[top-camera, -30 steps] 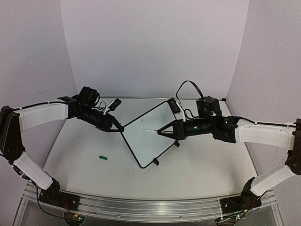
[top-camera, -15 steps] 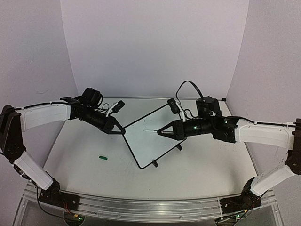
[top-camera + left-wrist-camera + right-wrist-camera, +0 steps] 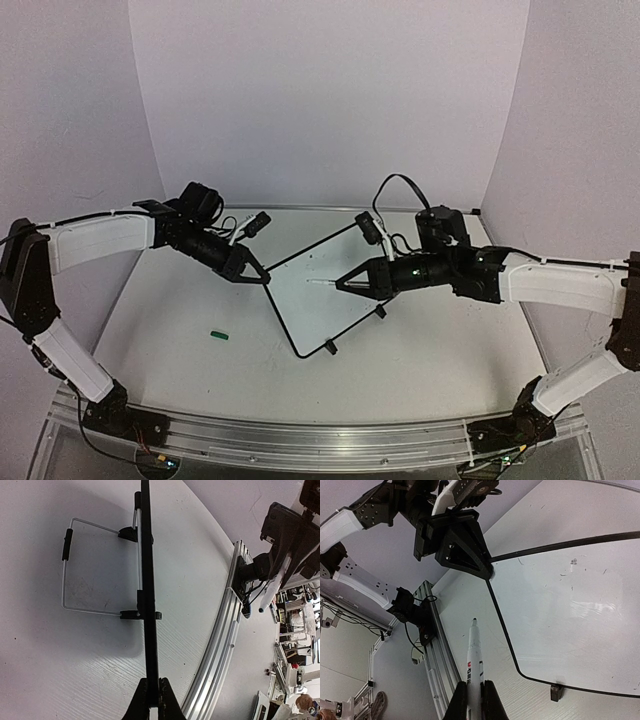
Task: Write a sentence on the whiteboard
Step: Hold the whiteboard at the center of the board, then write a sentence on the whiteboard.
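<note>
Whiteboard (image 3: 325, 300) mid table (image 3: 170, 300), propped on feet. Long side runs near-left to far-right, face toward right arm. Left gripper (image 3: 264, 279) pinches its left corner. Right gripper (image 3: 474, 690) squeezes marker (image 3: 474, 652), tip toward board.

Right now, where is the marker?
Top view: the marker is mid-table, clamped in the right gripper, its tip pointing left over the whiteboard face, toward the corner the left gripper pinches.
</note>
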{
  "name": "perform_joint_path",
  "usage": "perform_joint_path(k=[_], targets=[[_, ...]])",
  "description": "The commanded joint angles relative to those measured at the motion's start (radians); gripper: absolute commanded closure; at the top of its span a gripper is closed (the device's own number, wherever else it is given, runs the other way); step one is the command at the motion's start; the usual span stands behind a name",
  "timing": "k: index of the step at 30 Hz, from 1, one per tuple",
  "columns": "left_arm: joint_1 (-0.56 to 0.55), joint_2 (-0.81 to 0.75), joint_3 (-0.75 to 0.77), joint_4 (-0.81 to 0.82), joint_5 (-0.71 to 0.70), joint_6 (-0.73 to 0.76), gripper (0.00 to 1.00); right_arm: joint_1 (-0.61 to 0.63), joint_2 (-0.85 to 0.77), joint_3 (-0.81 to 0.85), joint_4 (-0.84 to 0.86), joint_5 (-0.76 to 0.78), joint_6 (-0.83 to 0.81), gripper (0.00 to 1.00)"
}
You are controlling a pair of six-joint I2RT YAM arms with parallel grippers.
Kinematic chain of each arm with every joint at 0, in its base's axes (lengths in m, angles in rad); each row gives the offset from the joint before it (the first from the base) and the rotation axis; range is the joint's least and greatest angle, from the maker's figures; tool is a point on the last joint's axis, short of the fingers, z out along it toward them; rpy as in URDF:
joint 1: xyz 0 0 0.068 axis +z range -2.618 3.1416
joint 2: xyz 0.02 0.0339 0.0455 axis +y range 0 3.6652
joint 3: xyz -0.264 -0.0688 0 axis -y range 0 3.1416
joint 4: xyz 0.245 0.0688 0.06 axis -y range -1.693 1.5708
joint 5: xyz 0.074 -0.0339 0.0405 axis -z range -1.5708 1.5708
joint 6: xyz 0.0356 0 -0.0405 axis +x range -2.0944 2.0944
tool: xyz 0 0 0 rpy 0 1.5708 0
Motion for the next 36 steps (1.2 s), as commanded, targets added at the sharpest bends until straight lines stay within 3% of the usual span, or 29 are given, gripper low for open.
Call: perform_joint_path(k=[1,18,36], targets=[[-0.012,0.027,0.064,-0.069,0.041,0.085,1.0,0.001,0.016,0.06,-0.011,-0.016,-0.034,1.0],[-0.012,0.038,0.061,-0.073,-0.021,0.089,1.0,0.028,0.231,0.22,0.014,0.013,-0.049,1.0],[-0.012,0.031,0.062,-0.071,-0.022,0.087,1.0,0.046,0.355,0.337,-0.041,0.038,-0.075,1.0]])
